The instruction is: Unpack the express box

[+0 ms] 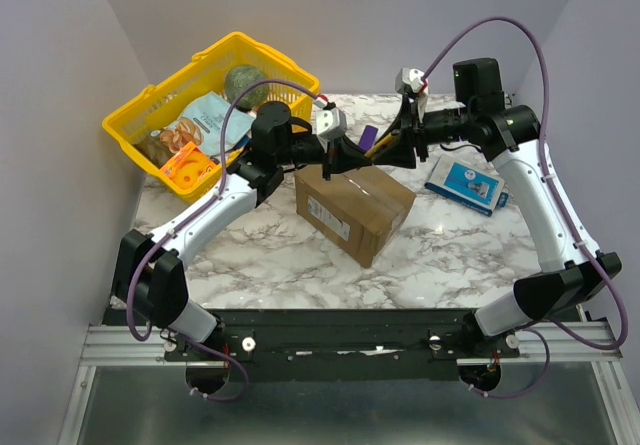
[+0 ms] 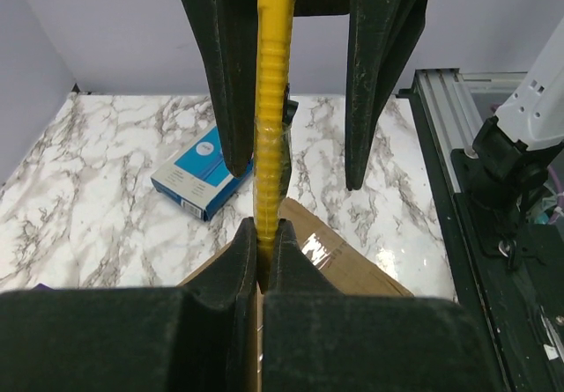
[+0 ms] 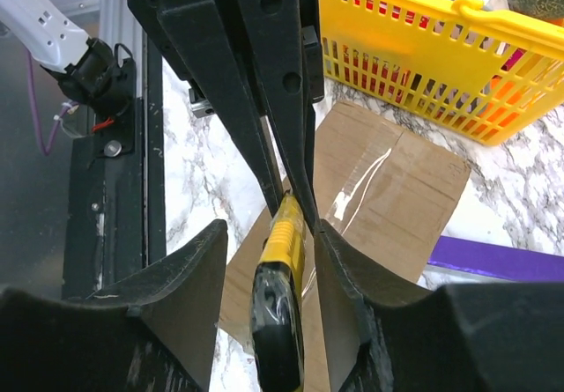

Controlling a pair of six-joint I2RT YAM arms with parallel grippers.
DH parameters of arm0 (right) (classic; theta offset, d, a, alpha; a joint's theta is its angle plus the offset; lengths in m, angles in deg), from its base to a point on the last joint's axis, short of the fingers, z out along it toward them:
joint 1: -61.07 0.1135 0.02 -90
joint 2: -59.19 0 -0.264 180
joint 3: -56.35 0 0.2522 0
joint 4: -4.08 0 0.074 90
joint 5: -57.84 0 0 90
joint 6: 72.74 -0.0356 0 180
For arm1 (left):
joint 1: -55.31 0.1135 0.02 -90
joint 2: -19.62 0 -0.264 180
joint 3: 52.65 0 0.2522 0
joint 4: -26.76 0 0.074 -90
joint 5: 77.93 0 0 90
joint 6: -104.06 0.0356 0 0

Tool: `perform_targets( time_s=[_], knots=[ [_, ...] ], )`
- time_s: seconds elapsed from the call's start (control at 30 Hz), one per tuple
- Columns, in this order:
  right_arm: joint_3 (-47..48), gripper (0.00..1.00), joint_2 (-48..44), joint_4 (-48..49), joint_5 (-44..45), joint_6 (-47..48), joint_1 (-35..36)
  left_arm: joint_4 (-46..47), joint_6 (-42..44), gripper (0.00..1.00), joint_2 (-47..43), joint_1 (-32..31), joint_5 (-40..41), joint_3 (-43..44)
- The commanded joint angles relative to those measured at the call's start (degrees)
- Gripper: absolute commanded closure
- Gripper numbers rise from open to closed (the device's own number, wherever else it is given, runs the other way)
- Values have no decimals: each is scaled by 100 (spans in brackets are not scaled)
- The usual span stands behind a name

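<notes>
The express box [image 1: 355,210], a brown carton with a taped seam and a side label, lies on the marble table under both grippers; it also shows in the left wrist view [image 2: 352,264] and the right wrist view [image 3: 397,181]. My left gripper [image 1: 345,153] is shut on one end of a yellow utility knife [image 2: 271,101] and holds it above the box. My right gripper [image 1: 388,148] is open, and its fingers [image 2: 379,75] straddle the knife's other, black end [image 3: 284,321] without clamping it.
A yellow basket [image 1: 130,130] full of groceries stands at the back left, and its wall shows in the right wrist view [image 3: 423,31]. A blue and white box [image 1: 465,183] lies at the right. A slim purple box [image 3: 493,258] lies behind the carton.
</notes>
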Motion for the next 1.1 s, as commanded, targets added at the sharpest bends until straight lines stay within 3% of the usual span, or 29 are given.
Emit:
perform_targets(
  time_s=[0.0, 0.5, 0.6, 0.63, 0.7, 0.73, 0.8, 0.83, 0.9, 0.97, 1.07],
  knots=[
    [-28, 51, 51, -23, 110, 56, 72, 103, -78, 100, 124, -51, -142, 191],
    [-107, 67, 104, -14, 234, 118, 117, 376, -263, 100, 220, -51, -124, 208],
    [-116, 79, 122, 47, 444, 100, 178, 393, -263, 100, 220, -51, -125, 217],
    [-133, 90, 122, 56, 514, 144, 195, 376, -263, 100, 220, -51, -107, 217],
    [-204, 99, 104, 309, 996, -39, 213, 262, -123, 100, 212, -51, -28, 235],
    [-265, 100, 43, 555, 1346, -641, 204, -43, -53, 85, 168, -51, 277, 296],
    [-283, 100, -19, 995, 2454, -936, 204, -387, 44, 63, 89, 1, 769, 349],
    [-292, 100, -123, 1101, 2762, -1137, 204, -841, 236, 49, 10, 19, 1633, 410],
    [-510, 99, -273, 1654, 3667, -1463, 204, -1257, 413, 41, -87, 71, 2569, 454],
    [-608, 100, -414, 1971, 3916, -1649, 204, -1741, 554, 38, -245, 107, 3621, 402],
    [-380, 100, -258, 1483, 2798, -974, 213, -2234, 467, 37, -351, 326, 3997, 288]
  ],
)
